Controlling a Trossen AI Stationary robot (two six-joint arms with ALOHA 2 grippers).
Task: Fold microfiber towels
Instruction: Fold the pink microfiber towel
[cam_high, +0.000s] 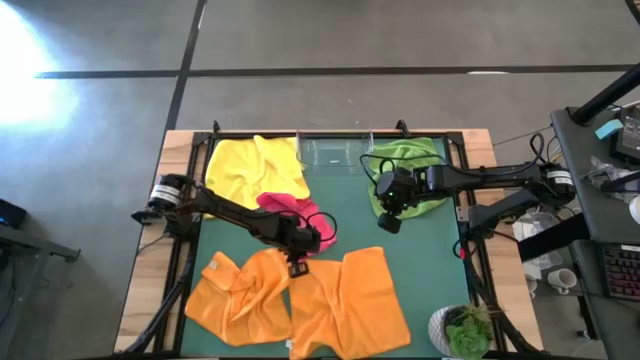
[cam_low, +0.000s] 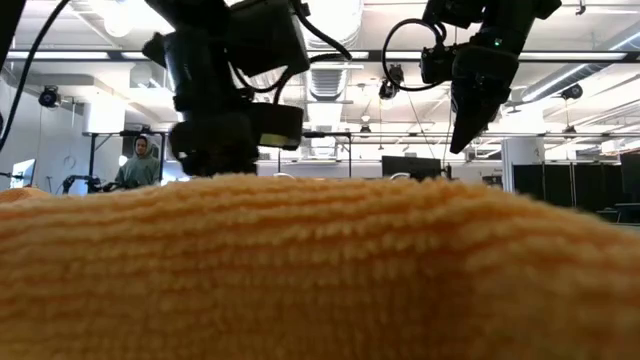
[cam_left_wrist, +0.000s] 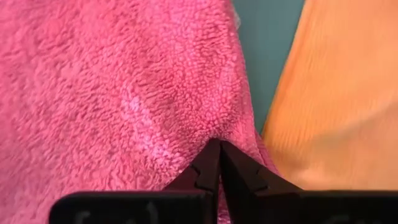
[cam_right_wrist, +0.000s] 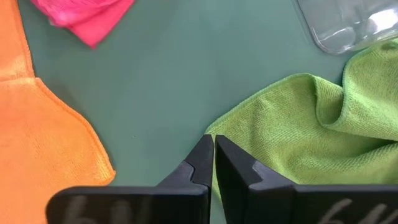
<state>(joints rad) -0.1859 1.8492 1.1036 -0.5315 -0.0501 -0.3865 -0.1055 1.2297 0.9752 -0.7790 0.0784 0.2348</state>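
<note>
you are at the start of a fold, and no towel looks folded yet. your left gripper (cam_high: 297, 268) sits near the middle of the table, at the edge of the pink towel (cam_high: 292, 212), with its fingers (cam_left_wrist: 208, 168) pressed together; in the left wrist view the tips rest on the pink pile, but i cannot tell if any cloth is pinched between them. your right gripper (cam_high: 389, 222) hangs toward 2 o'clock, above the near corner of the green towel (cam_high: 410, 168). its fingers (cam_right_wrist: 205, 163) are also closed and they hold nothing.

the other towels lie like this: the yellow towel (cam_high: 255, 168) is at 11 o'clock, partly under the pink one. the two orange towels fill the near side, one crumpled at 7 o'clock (cam_high: 235, 298) and one flatter at 6 o'clock (cam_high: 350, 300); they touch each other. a clear tray (cam_high: 332, 150) stands at 12 o'clock between yellow and green. a small plant (cam_high: 462, 332) is at the 5 o'clock corner, and in the low view a person (cam_low: 138, 165) stands far behind the table.

i think the step in hand is to take the first towel, pink or green. for the next move you must open the fingers, go down on one corner and close only on one layer. then you need free green mat (cam_high: 350, 215) to spread it, and the free space is small.
</note>
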